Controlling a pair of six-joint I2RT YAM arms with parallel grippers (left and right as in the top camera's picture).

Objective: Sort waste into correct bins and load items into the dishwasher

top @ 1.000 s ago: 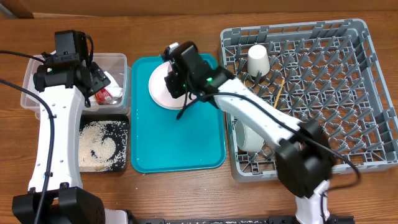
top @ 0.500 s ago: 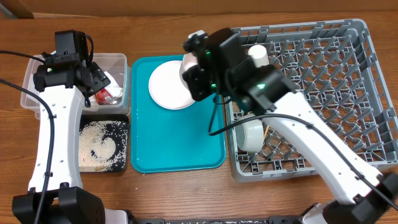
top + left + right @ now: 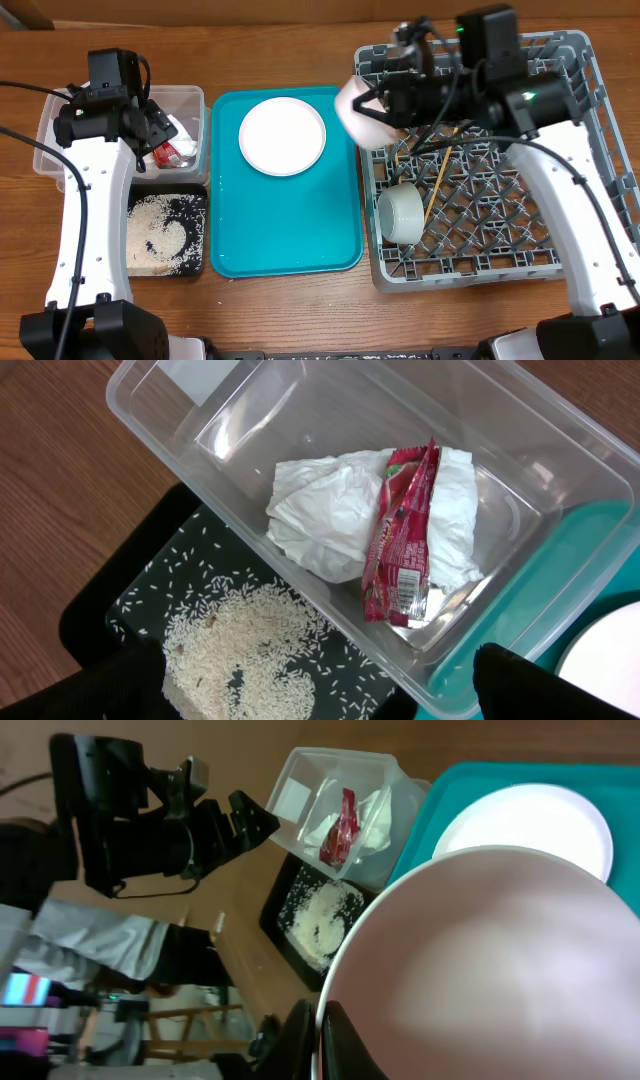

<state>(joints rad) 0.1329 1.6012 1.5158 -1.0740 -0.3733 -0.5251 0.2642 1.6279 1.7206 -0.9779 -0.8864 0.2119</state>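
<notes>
Right pincer (image 3: 322,1038) clamped tight on the rim of the pale pink round bowl (image 3: 360,110). Bowl is tilted on edge, in the air over the left edge of the large grey pegged dish rack (image 3: 500,230). Bowl looks rigid, smooth, probably slippery and breakable. A thin rim pinch is the only hold, so it could swivel; lower gently between pegs. Left pincer (image 3: 158,128) spread wide, empty, above the clear plastic tub (image 3: 520,460) holding the crumpled white napkin (image 3: 320,510) and red printed wrapper (image 3: 400,540). White round dish (image 3: 282,136) on the teal tray (image 3: 290,240): take by the rim too.
</notes>
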